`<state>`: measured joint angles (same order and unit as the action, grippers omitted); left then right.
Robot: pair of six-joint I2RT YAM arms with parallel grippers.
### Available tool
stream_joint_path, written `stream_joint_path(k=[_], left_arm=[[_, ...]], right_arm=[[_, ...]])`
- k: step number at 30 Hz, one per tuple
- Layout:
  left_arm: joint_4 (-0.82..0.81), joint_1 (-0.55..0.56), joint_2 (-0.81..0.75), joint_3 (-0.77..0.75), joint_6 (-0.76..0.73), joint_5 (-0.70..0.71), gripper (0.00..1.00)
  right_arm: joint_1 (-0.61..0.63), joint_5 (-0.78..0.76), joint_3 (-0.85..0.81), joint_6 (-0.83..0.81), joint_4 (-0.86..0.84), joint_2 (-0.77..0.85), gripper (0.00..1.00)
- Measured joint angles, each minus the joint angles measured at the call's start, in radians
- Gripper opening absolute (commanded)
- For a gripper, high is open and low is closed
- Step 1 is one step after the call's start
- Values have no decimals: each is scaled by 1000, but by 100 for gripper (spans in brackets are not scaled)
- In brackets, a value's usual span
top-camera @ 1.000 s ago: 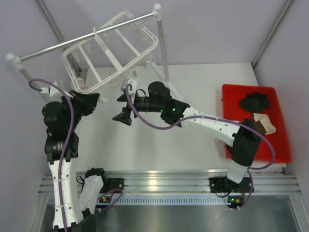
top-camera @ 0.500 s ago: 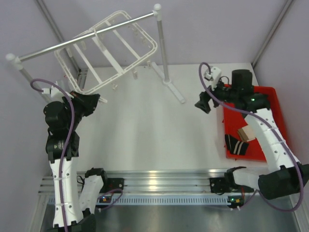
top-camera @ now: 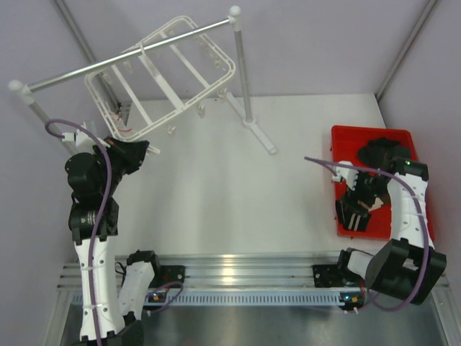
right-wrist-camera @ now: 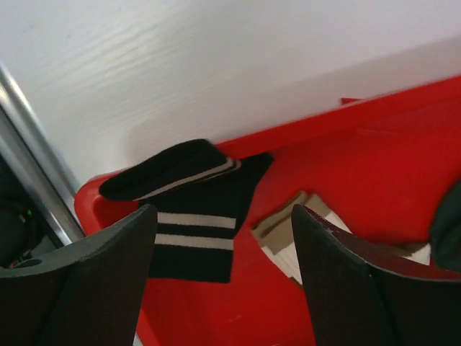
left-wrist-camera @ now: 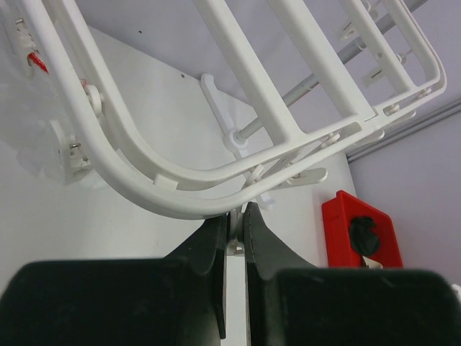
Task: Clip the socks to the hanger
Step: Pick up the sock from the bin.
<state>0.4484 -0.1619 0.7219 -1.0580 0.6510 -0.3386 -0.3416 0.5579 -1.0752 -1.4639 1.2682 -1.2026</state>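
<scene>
Sock [right-wrist-camera: 193, 231] sits in red bin's [top-camera: 335, 155] 7 o'clock corner, directly under right gripper [right-wrist-camera: 223, 216], whose jaws are spread and empty. Long axis is roughly 12–6 in wrist view, across the closing line. Left gripper [left-wrist-camera: 236, 216] is pinched on a hanger [left-wrist-camera: 248, 68] clip [left-wrist-camera: 235, 244], well apart.

I find no writing, number, label or brand mark that I can read on the hanger [left-wrist-camera: 248, 68], on the socks [right-wrist-camera: 209, 198] or on the red bin [top-camera: 344, 140].
</scene>
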Motion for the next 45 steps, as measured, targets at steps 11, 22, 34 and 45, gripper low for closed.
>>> stream_joint_path(k=[11,22,34,45], left_arm=[[0,0,-5,0,-6,0,0],[0,0,-5,0,-6,0,0],[-1,0,-5,7,-3,7,0],[-4,0,-5,18,2,14,0]], right_arm=[[-8,-60,169,-417,61,99,76],[-8,-2,193,-496,60,10,63],[-8,101,193,-445,60,-27,11],[-23,126,139,-323,61,-82,50]])
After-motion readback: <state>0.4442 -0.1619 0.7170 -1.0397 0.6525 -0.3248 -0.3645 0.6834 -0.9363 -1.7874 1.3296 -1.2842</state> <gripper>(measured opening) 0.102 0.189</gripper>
